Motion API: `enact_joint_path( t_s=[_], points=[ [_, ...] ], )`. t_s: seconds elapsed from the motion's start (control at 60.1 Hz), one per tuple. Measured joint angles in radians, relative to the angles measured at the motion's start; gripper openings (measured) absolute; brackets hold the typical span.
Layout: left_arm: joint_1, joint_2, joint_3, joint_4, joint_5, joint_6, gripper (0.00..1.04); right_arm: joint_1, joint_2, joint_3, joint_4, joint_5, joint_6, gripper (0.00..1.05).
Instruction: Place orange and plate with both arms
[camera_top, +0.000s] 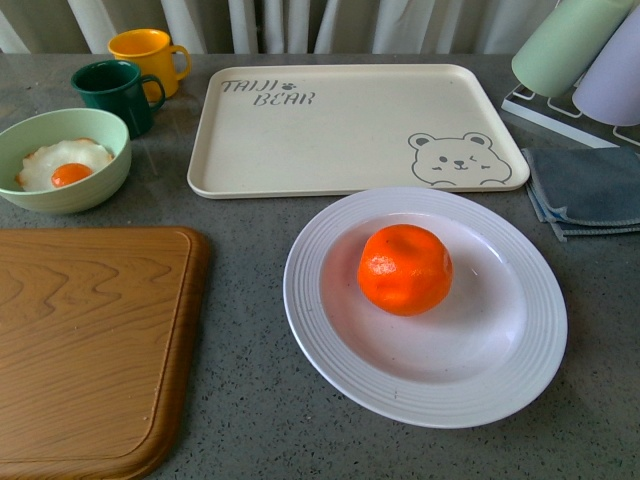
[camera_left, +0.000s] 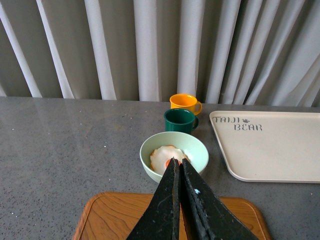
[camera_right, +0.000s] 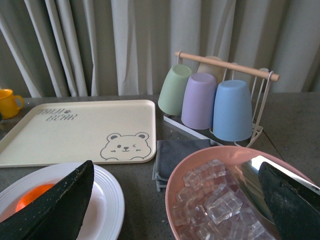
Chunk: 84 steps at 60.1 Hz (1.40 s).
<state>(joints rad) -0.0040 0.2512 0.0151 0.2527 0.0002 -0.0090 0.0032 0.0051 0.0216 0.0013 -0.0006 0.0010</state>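
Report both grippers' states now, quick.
Left gripper: jaws shut, holding nothing.
Right gripper: jaws wide open, holding nothing.

The front view looks steeply down, close over the plate (camera_top: 303, 285). Each wrist view looks low and level past the left pincer (camera_left: 177, 161) or right pincer (camera_right: 175, 167) toward the curtain (camera_left: 150, 50). All share the tray (camera_top: 330, 130) ahead of both.
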Motion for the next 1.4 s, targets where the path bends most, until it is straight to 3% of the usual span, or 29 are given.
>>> enact_joint_path(
  t_s=[0.3, 0.416, 0.899, 0.982, 1.182, 1.332, 1.349, 1.365, 1.399],
  points=[
    [0.0, -0.08, 0.0, -0.081, 0.0, 0.0, 0.02, 0.0, 0.0, 0.0, 0.0, 0.0, 0.0, 0.96],
    [0.0, -0.219, 0.0, -0.245, 0.0, 0.001, 0.02, 0.0, 0.0, 0.0, 0.0, 0.0, 0.0, 0.96],
    [0.002, -0.235, 0.0, -0.253, 0.0, 0.001, 0.02, 0.0, 0.0, 0.0, 0.0, 0.0, 0.0, 0.96],
    [0.002, -0.235, 0.0, -0.253, 0.0, 0.001, 0.22, 0.0, 0.0, 0.0, 0.0, 0.0, 0.0, 0.96],
    [0.002, -0.235, 0.0, -0.253, 0.0, 0.001, 0.56, 0.0, 0.0, 0.0, 0.0, 0.0, 0.0, 0.96],
    [0.002, -0.235, 0.0, -0.253, 0.0, 0.001, 0.93, 0.0, 0.0, 0.0, 0.0, -0.001, 0.001, 0.96],
    [0.002, -0.235, 0.0, -0.253, 0.0, 0.002, 0.97, -0.013, 0.027, 0.016, -0.049, -0.05, 0.027, 0.96],
    [0.002, -0.235, 0.0, -0.253, 0.0, 0.002, 0.97, -0.04, 0.088, 0.068, -0.179, -0.154, 0.073, 0.96],
    [0.002, -0.235, 0.0, -0.253, 0.001, 0.002, 0.95, -0.06, 0.215, 0.144, -0.346, -0.251, 0.167, 0.96]
  ],
)
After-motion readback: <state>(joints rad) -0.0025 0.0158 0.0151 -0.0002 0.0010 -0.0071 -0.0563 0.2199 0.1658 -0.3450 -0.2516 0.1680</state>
